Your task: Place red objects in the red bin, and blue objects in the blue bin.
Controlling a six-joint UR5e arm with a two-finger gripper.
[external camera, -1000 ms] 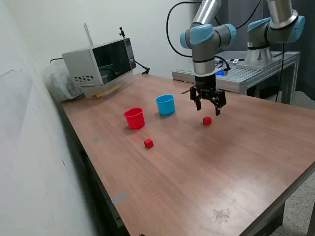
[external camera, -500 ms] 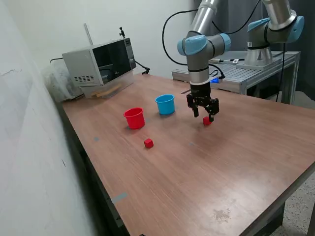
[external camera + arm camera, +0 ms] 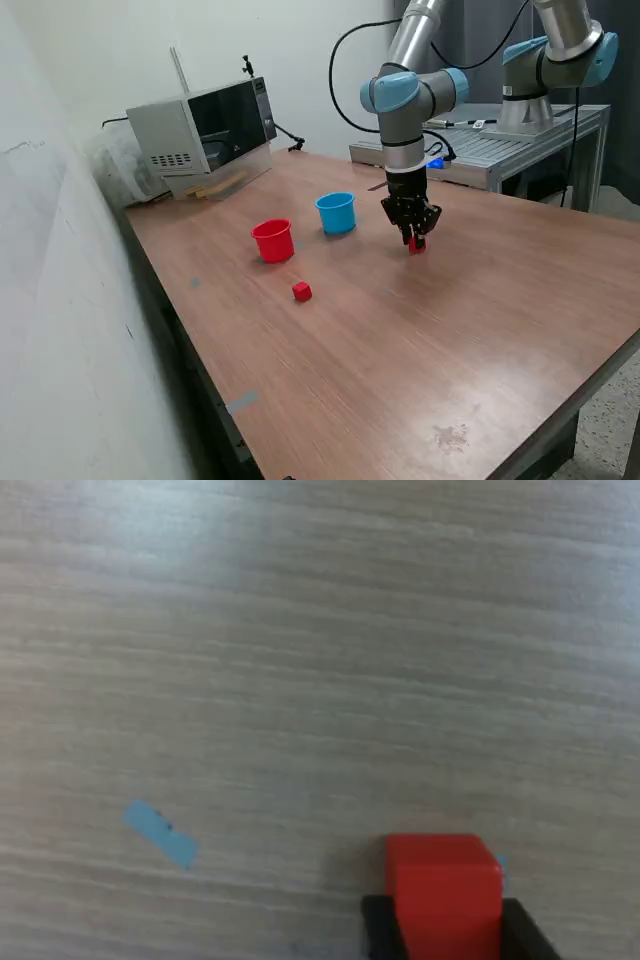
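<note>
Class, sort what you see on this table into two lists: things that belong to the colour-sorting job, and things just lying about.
Belongs to the job:
red cube between the hand's fingers
second red cube on the table
red cup
blue cup

Lying about:
microwave
scrap of blue tape

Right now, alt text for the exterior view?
A robot arm's gripper is down on a red cube on a wooden table. A red cup, a blue cup and a second red cube sit nearby.
</note>
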